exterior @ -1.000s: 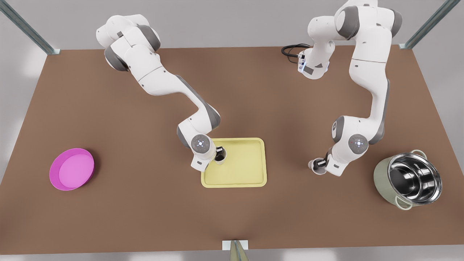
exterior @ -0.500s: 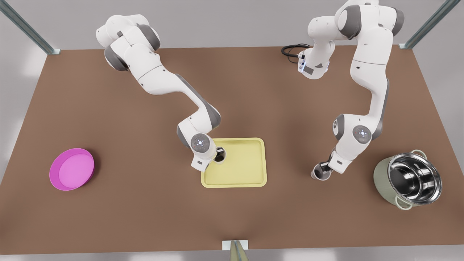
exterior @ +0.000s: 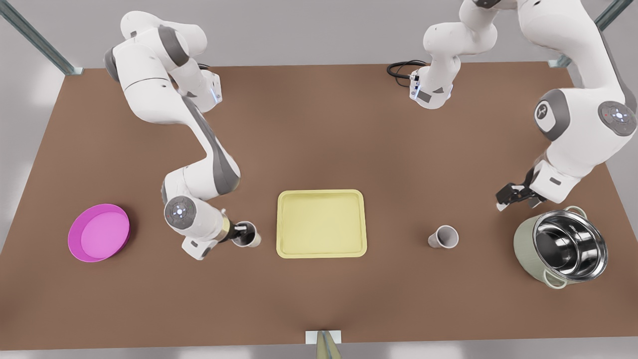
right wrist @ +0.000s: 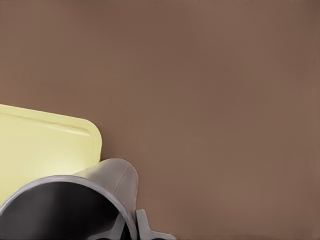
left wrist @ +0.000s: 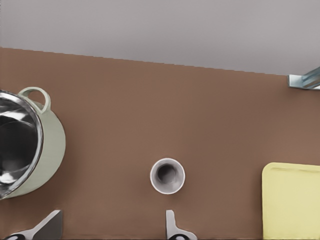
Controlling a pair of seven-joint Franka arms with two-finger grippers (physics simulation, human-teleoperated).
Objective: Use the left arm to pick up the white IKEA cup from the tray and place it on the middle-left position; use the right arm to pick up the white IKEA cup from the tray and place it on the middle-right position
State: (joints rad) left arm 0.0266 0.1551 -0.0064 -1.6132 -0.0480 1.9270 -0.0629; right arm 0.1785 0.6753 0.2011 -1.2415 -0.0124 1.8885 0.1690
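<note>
The pale-yellow tray (exterior: 321,224) lies at the table's middle with nothing on it. One white cup (exterior: 443,237) stands upright on bare tabletop on the front view's right, also seen in the left wrist view (left wrist: 167,176). My left gripper (exterior: 513,195) hangs open, well away from that cup and next to the pot; its fingers (left wrist: 172,227) are spread wide. My right gripper (exterior: 242,230) is shut on the second white cup (exterior: 247,236), just off the tray's left edge. In the right wrist view this cup (right wrist: 75,200) sits close by, beside the tray's corner (right wrist: 45,145).
A steel pot (exterior: 560,249) with pale green sides stands at the front view's right, close under the left gripper. A round magenta plate (exterior: 98,232) lies at the far left. A black cable (exterior: 401,67) loops at the back. Metal posts mark the table's far corners.
The right gripper has carried its cup off the tray to the front view's left. The left gripper has let go of the other cup and pulled back toward the pot.
</note>
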